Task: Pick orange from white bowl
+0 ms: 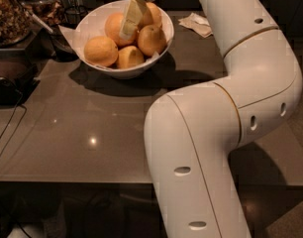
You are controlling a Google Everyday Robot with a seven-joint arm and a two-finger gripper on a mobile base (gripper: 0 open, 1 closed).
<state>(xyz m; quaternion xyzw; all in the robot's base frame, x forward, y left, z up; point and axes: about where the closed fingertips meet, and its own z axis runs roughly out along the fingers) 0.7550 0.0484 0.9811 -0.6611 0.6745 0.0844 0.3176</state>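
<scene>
The white bowl (126,72) stands at the back of the dark table and holds several oranges. One orange (100,51) lies at its left, one (151,39) at its right, one (114,26) at the back. My gripper (127,29) reaches down from the top edge into the middle of the bowl, right against the back orange and between the others. My white arm (226,113) bends across the right half of the view.
A crumpled pale napkin (197,24) lies right of the bowl. A container of nuts (8,14) and dark jars stand at the back left. A black device (8,86) and a cable (5,133) sit on the left. The table's front edge (67,181) runs below.
</scene>
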